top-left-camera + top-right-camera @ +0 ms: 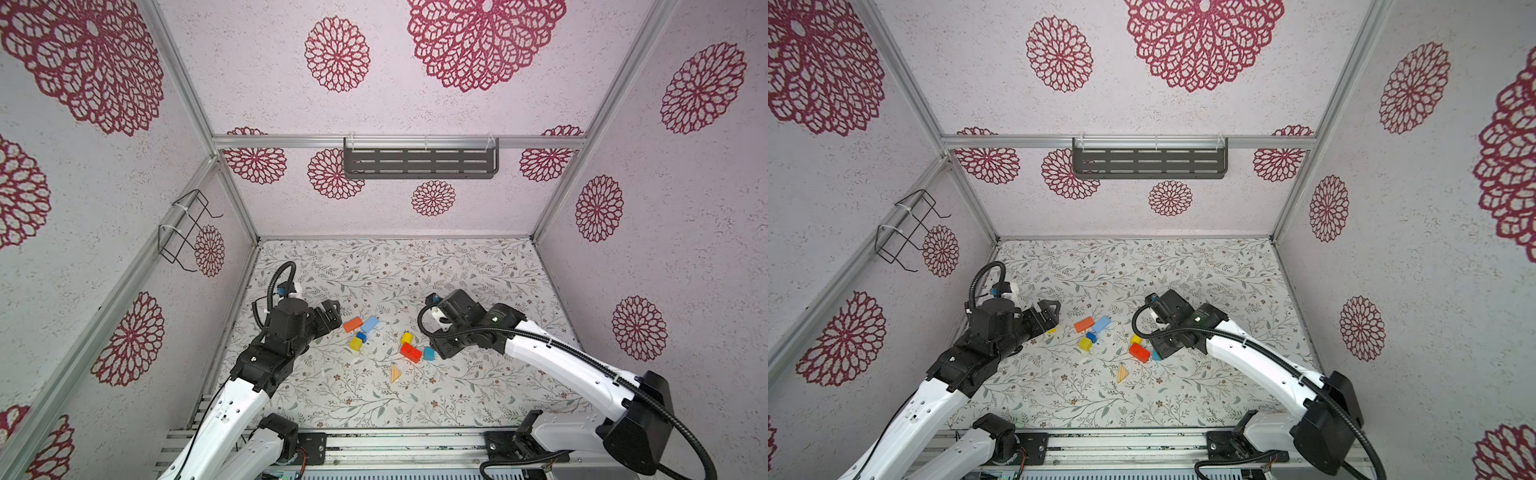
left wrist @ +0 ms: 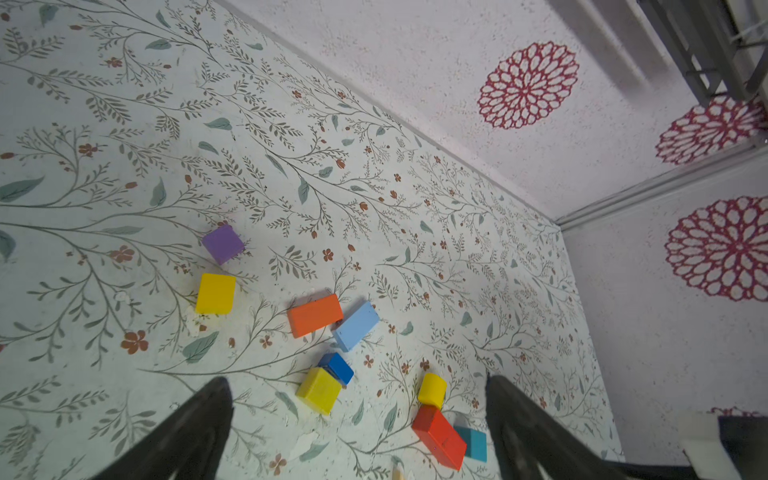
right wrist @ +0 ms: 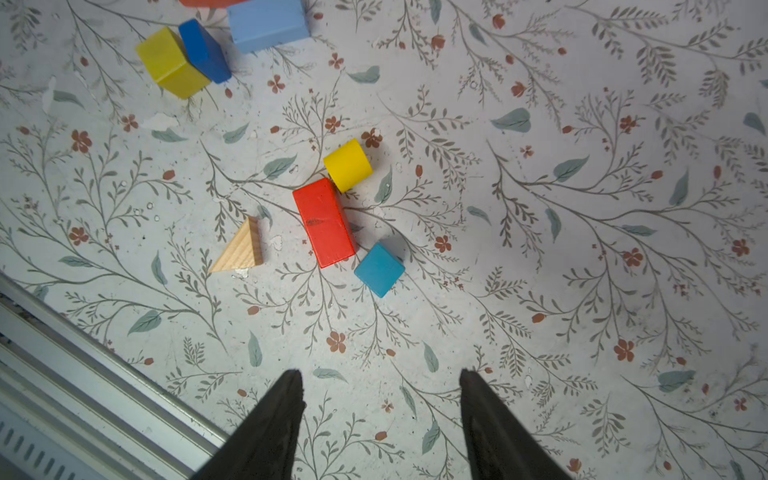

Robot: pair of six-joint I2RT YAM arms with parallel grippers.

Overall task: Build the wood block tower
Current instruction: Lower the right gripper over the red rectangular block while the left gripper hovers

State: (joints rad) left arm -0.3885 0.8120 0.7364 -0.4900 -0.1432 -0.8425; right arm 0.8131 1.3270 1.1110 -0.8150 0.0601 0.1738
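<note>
While no tower stands, the wood blocks lie scattered on the floral table (image 3: pixel 582 291) between the arms. An orange brick (image 2: pixel 314 314) sits just beside a light blue brick (image 2: pixel 356 325), and a dark blue block (image 2: pixel 337 368) rests against a yellow cube (image 2: pixel 319 390). A purple cube (image 2: pixel 223 244) and a yellow block (image 2: pixel 215 293) lie apart. Nearer the right arm, a red brick (image 3: pixel 324 222) has a yellow cylinder (image 3: pixel 347 165) and a teal cube (image 3: pixel 379 269) close against its ends, with the unpainted wedge (image 3: pixel 241 249) nearby. The left gripper (image 1: pixel 332 314) and right gripper (image 3: pixel 380 374) both hover with jaws apart, holding nothing. The blocks look light, rigid and smooth-painted, so probably slippery. Pinch the bricks across their long parallel sides; the cylinder may roll.
</note>
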